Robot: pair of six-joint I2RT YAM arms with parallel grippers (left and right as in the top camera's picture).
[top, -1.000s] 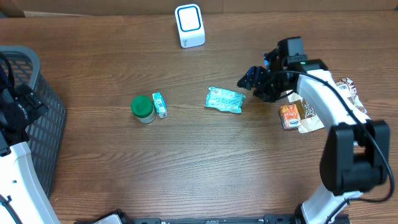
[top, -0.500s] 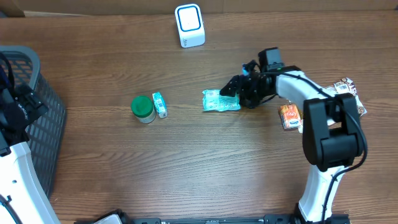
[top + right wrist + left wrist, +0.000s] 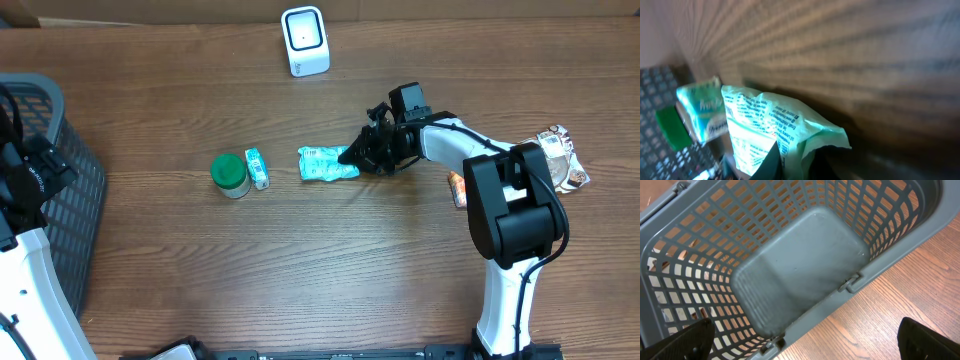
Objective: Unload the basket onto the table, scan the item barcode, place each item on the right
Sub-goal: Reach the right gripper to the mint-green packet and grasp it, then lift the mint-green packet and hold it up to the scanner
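Note:
The item, a teal-green foil packet (image 3: 326, 164) with printed text (image 3: 762, 127), lies on the wooden table left of my right gripper (image 3: 358, 157). In the right wrist view the gripper (image 3: 800, 161) is shut on the packet's crumpled right edge, one dark finger (image 3: 772, 162) on each side of the foil. The white scanner (image 3: 305, 40) stands at the table's far edge. My left gripper (image 3: 805, 345) hangs open above the grey basket's rim (image 3: 875, 265), with nothing between its fingers.
A green-lidded jar (image 3: 230, 175) and a small teal box (image 3: 257, 168) sit left of the packet. An orange pack (image 3: 458, 189) and a brown snack bag (image 3: 560, 158) lie at the right. The basket (image 3: 70, 190) fills the left edge.
My right gripper has moved left across the table and shut on the packet's edge. The packet has shifted left with it. The left arm has not moved.

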